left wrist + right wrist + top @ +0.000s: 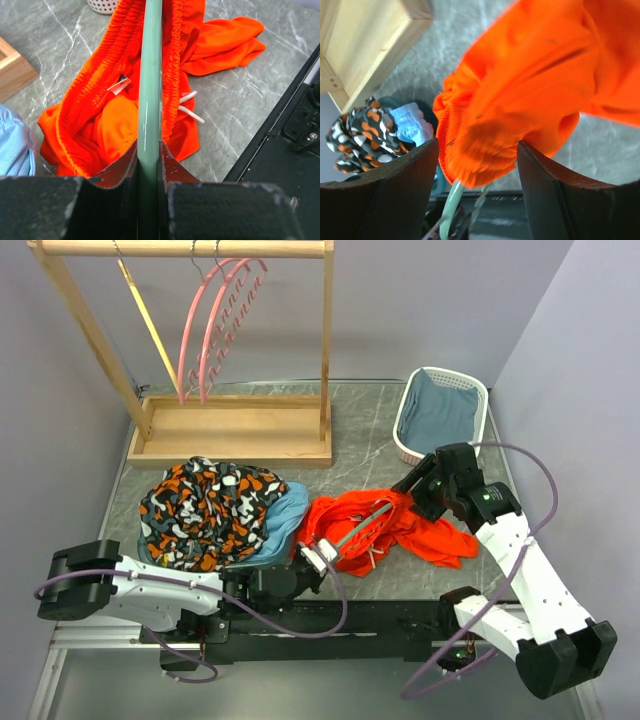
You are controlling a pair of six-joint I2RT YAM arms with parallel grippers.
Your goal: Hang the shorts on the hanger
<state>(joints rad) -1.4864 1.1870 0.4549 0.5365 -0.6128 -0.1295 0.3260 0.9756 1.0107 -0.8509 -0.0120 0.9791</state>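
marbled table (370, 455) bears crumpled orange shorts (400, 525) around smooth teal hanger (150, 100).

Logged grey marbled desk (370, 455), pale veins across surface. Found wooden rack base (235, 430) standing at far left, long side along far edge. Noted white basket (404, 440) at far right corner, well apart from wooden rack base. Recorded light blue garment (283, 522) lying near-left, with patterned garment (205, 510) heaped on top and covering most of it. Observed shorts (400, 525) crumpled near centre, just beside light blue garment, with one leg spread flat toward right. Saw white drawstring (192, 107) trailing onto bare desk beside shorts. Could not tell how much of waistband rested on desk.
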